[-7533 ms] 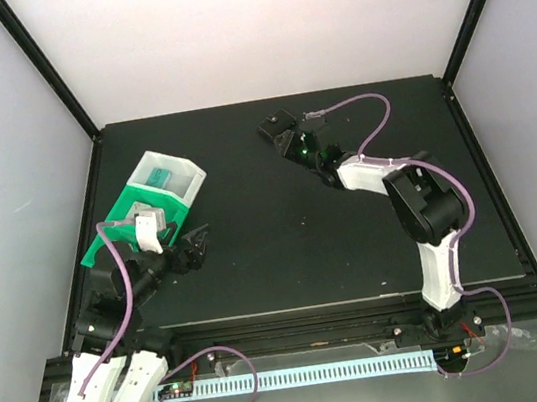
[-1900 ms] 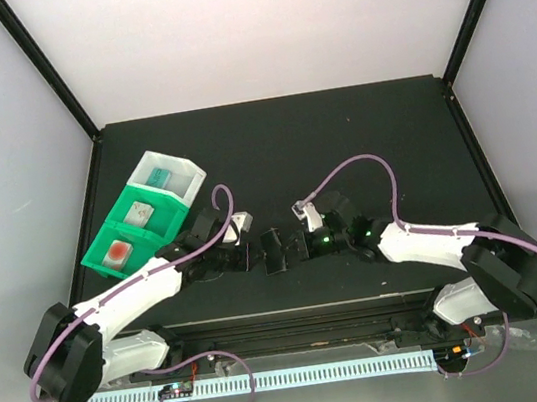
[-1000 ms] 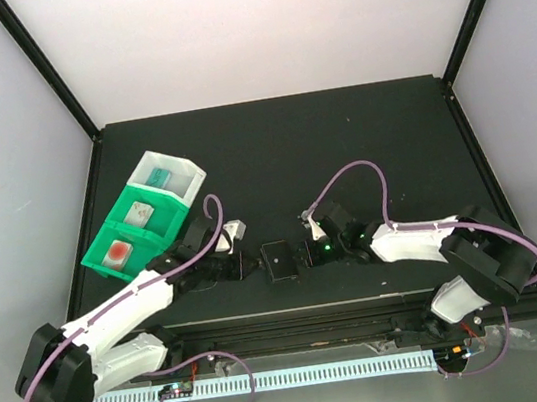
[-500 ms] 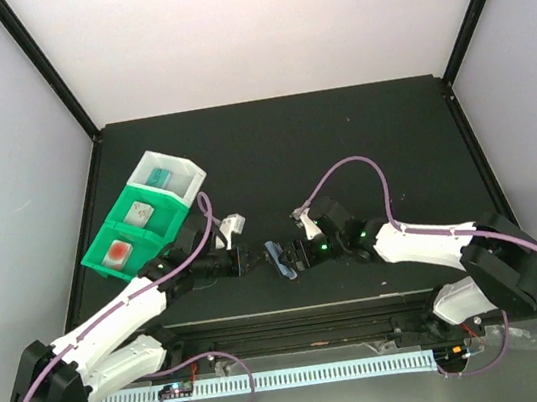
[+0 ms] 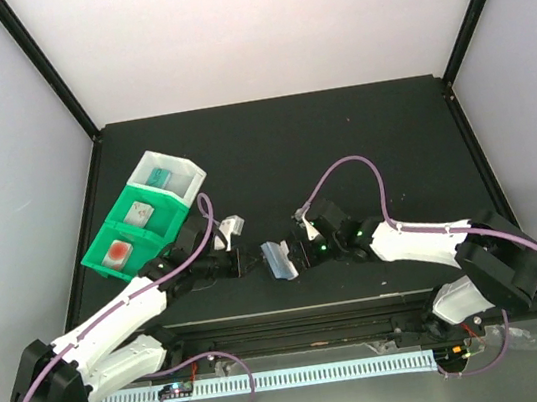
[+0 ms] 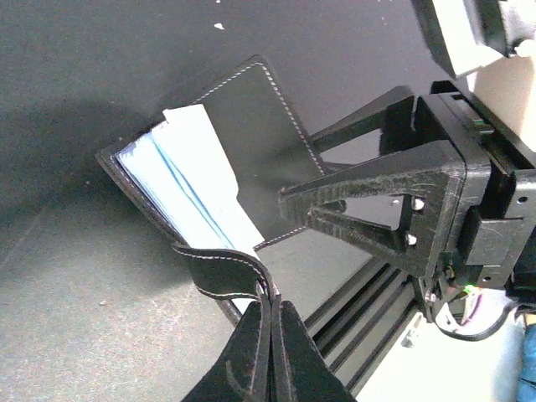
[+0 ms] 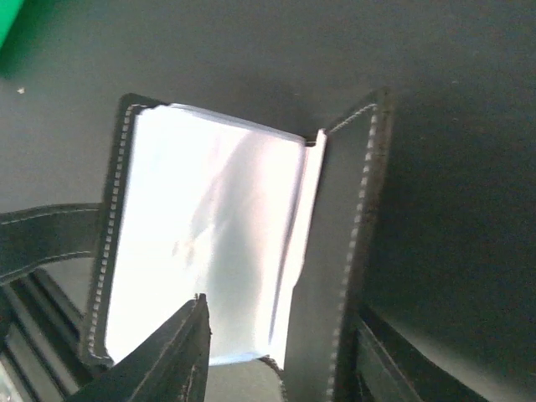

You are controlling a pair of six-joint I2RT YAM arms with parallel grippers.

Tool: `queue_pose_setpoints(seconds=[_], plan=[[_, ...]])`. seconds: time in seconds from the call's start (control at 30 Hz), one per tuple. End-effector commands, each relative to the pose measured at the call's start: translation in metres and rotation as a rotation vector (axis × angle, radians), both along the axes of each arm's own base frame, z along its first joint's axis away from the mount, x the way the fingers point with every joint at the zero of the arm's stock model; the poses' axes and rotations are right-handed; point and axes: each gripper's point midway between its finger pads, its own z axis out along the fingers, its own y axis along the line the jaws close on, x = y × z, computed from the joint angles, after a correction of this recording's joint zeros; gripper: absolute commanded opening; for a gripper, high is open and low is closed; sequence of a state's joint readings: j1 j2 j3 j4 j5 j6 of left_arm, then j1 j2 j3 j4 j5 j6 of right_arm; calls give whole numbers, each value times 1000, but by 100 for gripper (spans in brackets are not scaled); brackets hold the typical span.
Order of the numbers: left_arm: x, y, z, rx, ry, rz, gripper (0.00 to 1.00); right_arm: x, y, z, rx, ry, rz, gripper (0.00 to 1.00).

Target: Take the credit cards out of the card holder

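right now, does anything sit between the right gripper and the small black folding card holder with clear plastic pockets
Nothing visible does. The small black folding card holder lies open right at the right gripper, its pale pockets facing it. The left gripper pinches its black strap from the other side.

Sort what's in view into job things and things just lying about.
Job: card holder, held open; left claw, shut on it; right claw, open beside it.
Lying about: green and white bins; teal, pale and red-marked things in the bins; purple cable.
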State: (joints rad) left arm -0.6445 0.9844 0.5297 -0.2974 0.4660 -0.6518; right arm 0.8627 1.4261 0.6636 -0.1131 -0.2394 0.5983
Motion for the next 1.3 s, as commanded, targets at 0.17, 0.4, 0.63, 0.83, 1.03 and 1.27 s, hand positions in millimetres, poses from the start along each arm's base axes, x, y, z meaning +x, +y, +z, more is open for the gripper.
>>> queue_pose_setpoints(seconds=[0.17,0.4,0.63,0.83,1.03,1.27], plan=[[6,20,-23,138,15,67,2,13,-30,-15,-140,-61,-120,26],[4,22,-26,149,23,68,1,17,-50,-6,-214,-87,-177,39],[2,15,-12,80,-12,44,2,10,-21,43,-20,-126,-114,58],[3,9,0,35,-27,33,2,-1,16,46,31,-109,-19,69],[2,7,5,22,-27,30,2,-7,36,27,19,-65,25,74],[1,8,4,23,-24,26,2,-8,45,6,5,-33,50,74]])
